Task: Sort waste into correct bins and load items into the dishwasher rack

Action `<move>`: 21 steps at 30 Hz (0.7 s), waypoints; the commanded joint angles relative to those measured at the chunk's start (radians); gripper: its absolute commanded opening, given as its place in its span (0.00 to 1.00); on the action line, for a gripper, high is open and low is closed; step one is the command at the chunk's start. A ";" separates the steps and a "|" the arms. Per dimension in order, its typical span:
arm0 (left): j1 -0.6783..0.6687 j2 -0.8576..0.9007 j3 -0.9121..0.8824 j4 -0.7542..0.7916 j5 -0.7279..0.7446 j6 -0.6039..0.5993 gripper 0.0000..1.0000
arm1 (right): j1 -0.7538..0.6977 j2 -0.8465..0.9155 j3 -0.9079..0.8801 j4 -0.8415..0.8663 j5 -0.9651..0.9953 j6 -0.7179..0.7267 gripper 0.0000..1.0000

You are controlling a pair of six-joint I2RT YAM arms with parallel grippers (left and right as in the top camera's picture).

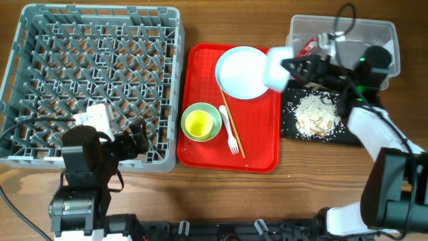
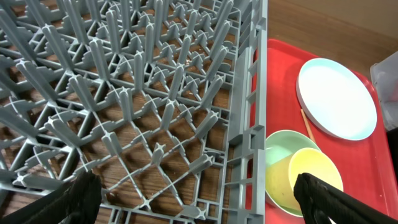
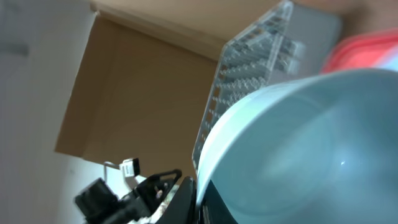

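Dumping step, seemingly: right gripper (image 1: 292,65) has its jaws pinched on the light-blue bowl (image 1: 275,69), tipped at upper right beside the black tray (image 1: 289,130) holding crumbs (image 1: 314,114), so next comes a set-down on the red tray, while over the grey rack (image 1: 40,27) left gripper (image 2: 202,190) hangs, jaws wide open.

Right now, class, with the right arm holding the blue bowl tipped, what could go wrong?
1. The right gripper grips the bowl by its rim, tilted; it may slip onto the plate.
2. The bowl hangs short of the black tray, so anything left inside could land on the red tray.
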 commanded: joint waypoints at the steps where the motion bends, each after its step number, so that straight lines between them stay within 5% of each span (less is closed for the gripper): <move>1: -0.004 -0.003 0.018 0.002 -0.009 0.016 1.00 | 0.111 -0.014 0.016 0.069 0.282 0.057 0.04; 5: -0.004 -0.003 0.018 0.002 -0.009 0.016 1.00 | 0.222 -0.014 0.060 -0.044 0.460 -0.119 0.05; 9: -0.004 -0.003 0.018 0.003 -0.009 0.016 1.00 | 0.314 -0.014 0.336 -0.691 0.655 -0.553 0.04; 12: -0.004 -0.003 0.018 0.003 -0.009 0.016 1.00 | 0.381 -0.014 0.467 -0.952 0.892 -0.777 0.04; 17: -0.004 -0.003 0.018 0.003 -0.009 0.016 1.00 | 0.508 0.058 0.467 -1.026 1.122 -1.101 0.05; 21: -0.004 -0.003 0.018 -0.002 -0.009 0.016 1.00 | 0.568 0.209 0.467 -1.015 1.162 -1.134 0.05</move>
